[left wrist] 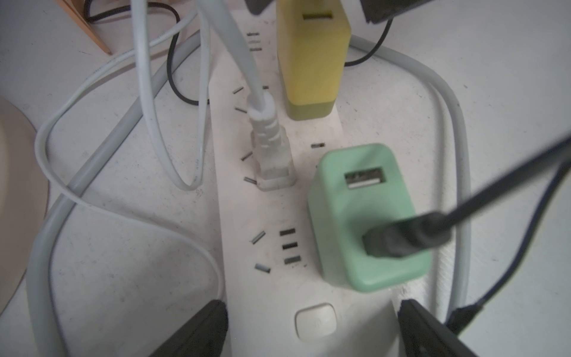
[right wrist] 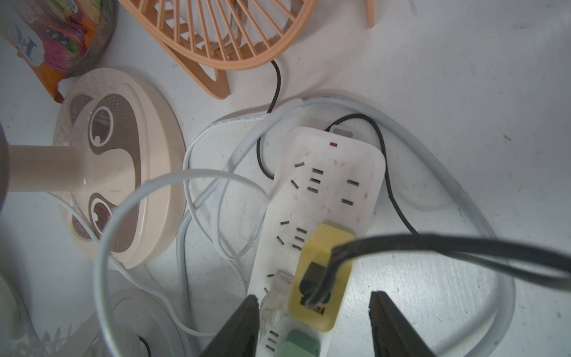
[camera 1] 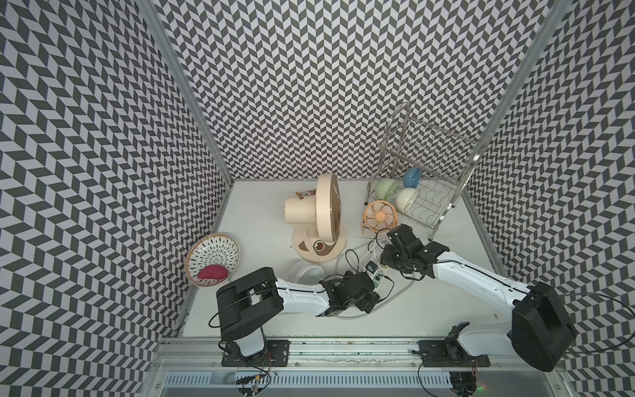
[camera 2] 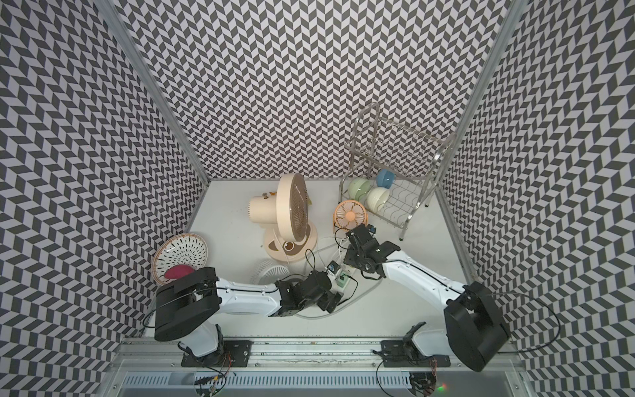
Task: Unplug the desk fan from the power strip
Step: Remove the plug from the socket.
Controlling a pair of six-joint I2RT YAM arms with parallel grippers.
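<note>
The left tool (left wrist: 312,327) stands wide, its 2 fingers straddling the switch end of the long flat white plastic power strip (left wrist: 278,216) on the bench. Just ahead, the small white moulded 2-pin plug (left wrist: 272,154) looks light, stiff and slippery; grip its ribbed body, not the soft cord. The right tool (right wrist: 313,315), half-open and empty, flanks the yellow block charger (right wrist: 321,278).

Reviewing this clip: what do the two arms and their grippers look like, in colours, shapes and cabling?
Both arms have smooth white link shells with bulky black joint housings, on black plates bolted to a metal rail. Thin black cables loop alongside them. The left gripper and right gripper are black; in the wrist views their fingers show as dark tapered wedges.
</note>
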